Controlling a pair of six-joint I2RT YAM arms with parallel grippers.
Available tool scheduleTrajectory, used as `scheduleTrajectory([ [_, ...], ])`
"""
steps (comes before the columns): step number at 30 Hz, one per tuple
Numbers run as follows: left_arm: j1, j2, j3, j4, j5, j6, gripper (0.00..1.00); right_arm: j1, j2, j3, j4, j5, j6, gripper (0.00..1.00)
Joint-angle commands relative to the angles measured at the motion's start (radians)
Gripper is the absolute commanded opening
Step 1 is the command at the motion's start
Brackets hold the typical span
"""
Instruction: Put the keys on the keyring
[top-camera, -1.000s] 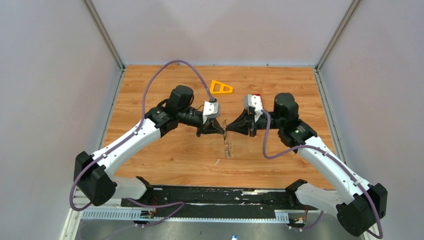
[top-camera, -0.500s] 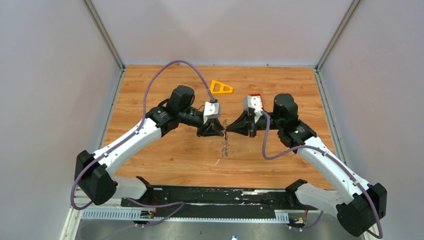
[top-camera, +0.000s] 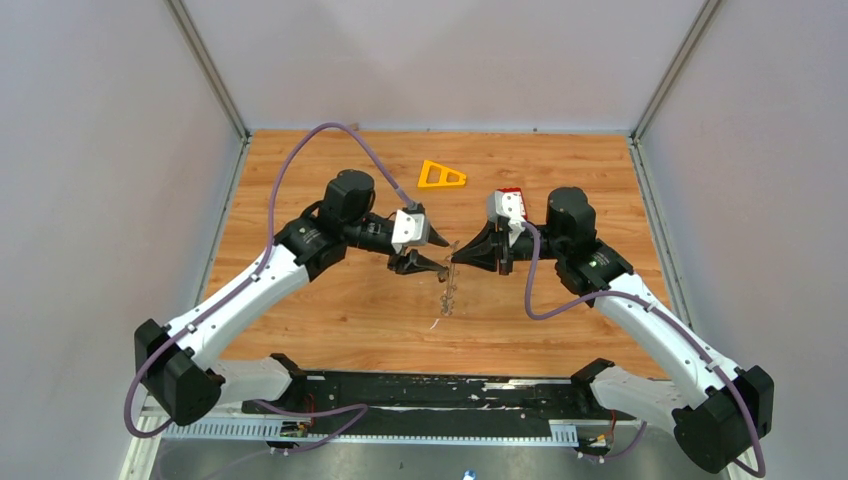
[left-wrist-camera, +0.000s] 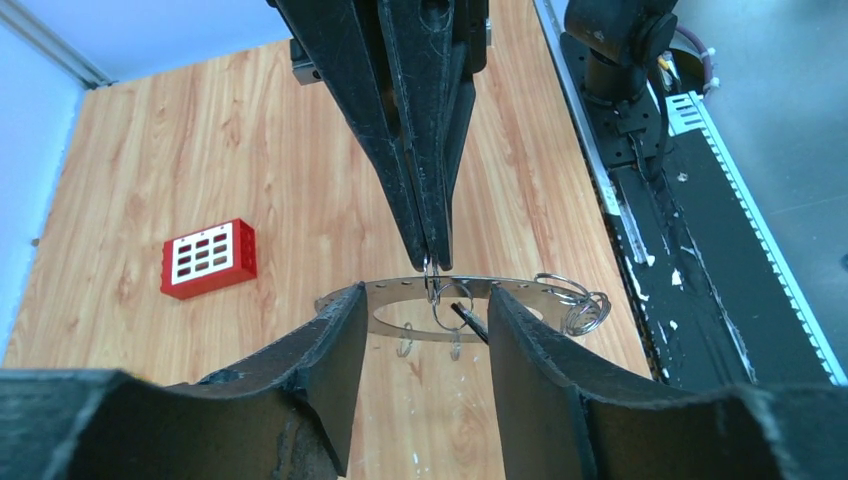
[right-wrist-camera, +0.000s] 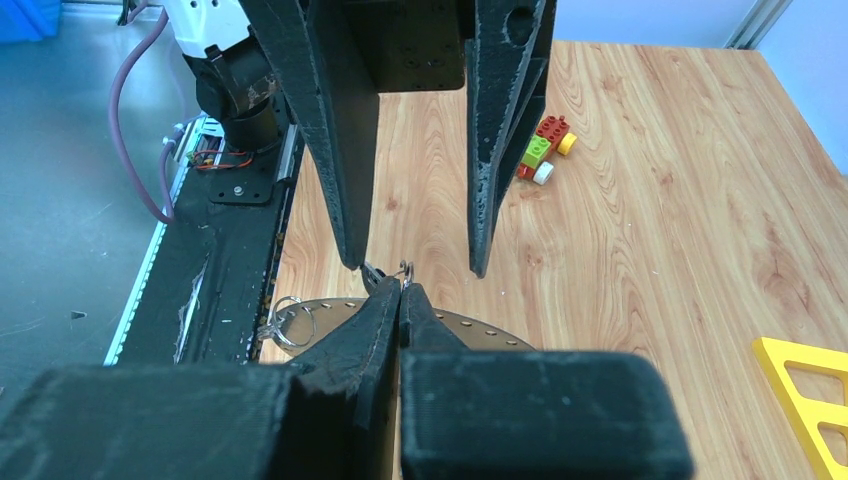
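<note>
My right gripper (right-wrist-camera: 400, 287) pinches the keyring (left-wrist-camera: 520, 288) at its rim, mid-air over the table (left-wrist-camera: 250, 150). My left gripper (left-wrist-camera: 427, 300) is spread, straddling the ring, holding nothing. A key (left-wrist-camera: 468, 322) dangles beneath the rim: I judge it threaded, seating unconfirmed.

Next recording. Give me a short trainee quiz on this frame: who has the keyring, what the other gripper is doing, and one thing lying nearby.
1. Multiple choice: what pinches the rim of the keyring?
A. the left gripper
B. the right gripper
C. nothing, it lies flat on the wood
2. True or false: the left gripper is closed tight on the keyring.
3. Short answer: what colour is the keypad block?

Key: 1 B; 2 false, its jaws stand apart on either side of the ring; 3 red.
</note>
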Motion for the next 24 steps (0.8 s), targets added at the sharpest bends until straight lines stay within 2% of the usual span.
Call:
scheduleTrajectory([
  [1,-0.002,0.011,-0.003,0.041,0.043,0.042,0.53,-0.002,-0.005,0.014,0.046,-0.034,-0.004,0.0],
  [20,-0.004,0.037,-0.041,0.106,0.059,0.029,0.29,-0.002,-0.001,0.014,0.042,-0.032,-0.007,0.0],
  [24,-0.005,0.039,-0.045,0.115,0.061,0.023,0.21,-0.001,0.002,0.013,0.043,-0.031,-0.007,0.0],
])
